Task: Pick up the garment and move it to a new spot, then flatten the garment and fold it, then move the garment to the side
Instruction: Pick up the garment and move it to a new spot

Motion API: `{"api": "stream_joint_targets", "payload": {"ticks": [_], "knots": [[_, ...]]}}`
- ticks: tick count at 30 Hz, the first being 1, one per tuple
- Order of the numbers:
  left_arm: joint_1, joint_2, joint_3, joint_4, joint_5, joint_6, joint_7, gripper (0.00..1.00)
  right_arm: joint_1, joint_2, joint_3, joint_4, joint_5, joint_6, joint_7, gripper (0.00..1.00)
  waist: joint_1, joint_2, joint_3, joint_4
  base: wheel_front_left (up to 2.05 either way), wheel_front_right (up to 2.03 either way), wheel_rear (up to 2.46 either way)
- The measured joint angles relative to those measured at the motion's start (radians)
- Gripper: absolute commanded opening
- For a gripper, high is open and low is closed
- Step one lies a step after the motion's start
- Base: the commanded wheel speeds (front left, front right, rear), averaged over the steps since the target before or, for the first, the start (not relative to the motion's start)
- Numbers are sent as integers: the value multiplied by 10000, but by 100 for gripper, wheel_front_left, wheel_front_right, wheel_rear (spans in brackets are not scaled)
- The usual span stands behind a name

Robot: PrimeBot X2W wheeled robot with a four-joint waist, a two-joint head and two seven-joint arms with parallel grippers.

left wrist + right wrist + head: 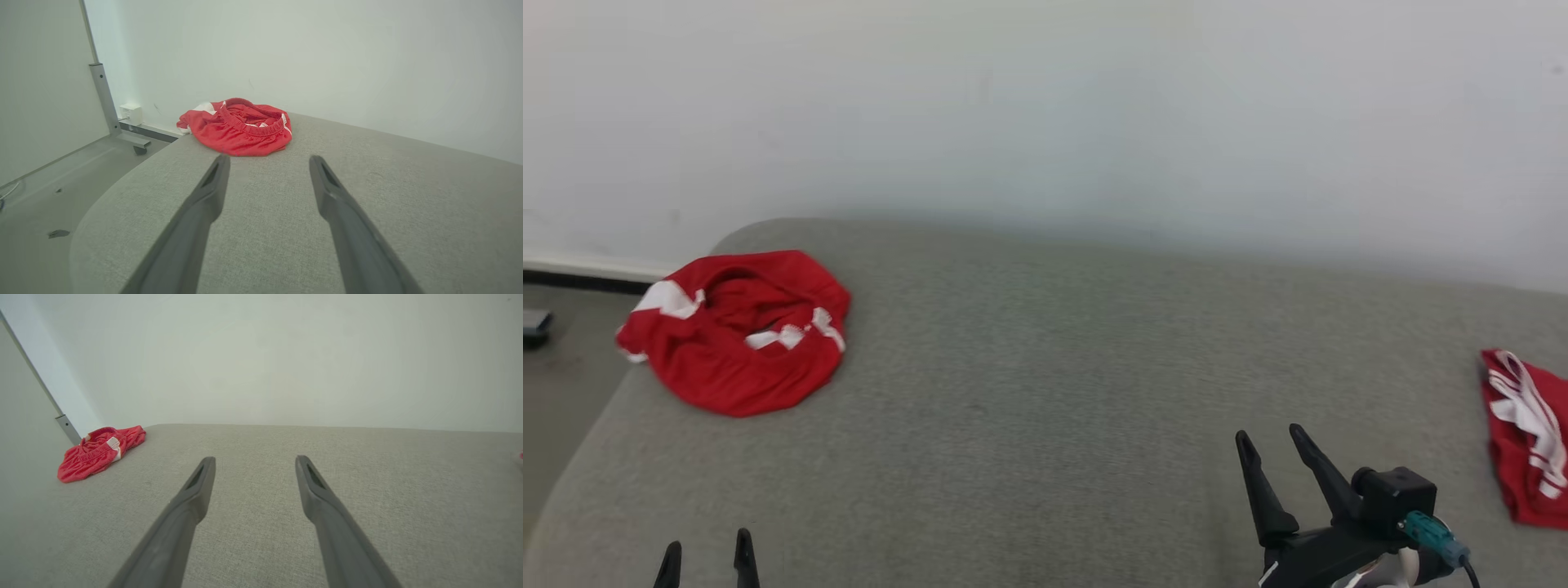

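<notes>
A crumpled red garment with white stripes lies at the far left corner of the grey cushioned surface. The left wrist view has the same garment straight ahead, its elastic waistband facing up. It sits far off to the left in the right wrist view. My left gripper is open at the lower left, well short of the garment, empty. My right gripper is open at the lower right over bare cushion, fingers apart and empty.
A second red and white garment lies folded at the surface's right edge. A white wall runs behind. Off the left edge are the floor, a metal post on a wheeled base and a small white box.
</notes>
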Motion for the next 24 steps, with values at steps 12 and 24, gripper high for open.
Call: {"api": "stream_joint_targets", "payload": {"ticks": [12, 24], "knots": [[231, 33, 311, -44, 15, 15, 2, 100, -43, 184, 217, 157, 128, 2, -2, 100, 0, 0, -134, 1785, 0, 0, 0], [326, 23, 462, -107, 13, 194, 0, 100, 91, 192, 115, 107, 127, 2, -2, 100, -1, 0, -80, 2318, 0, 0, 0]]}}
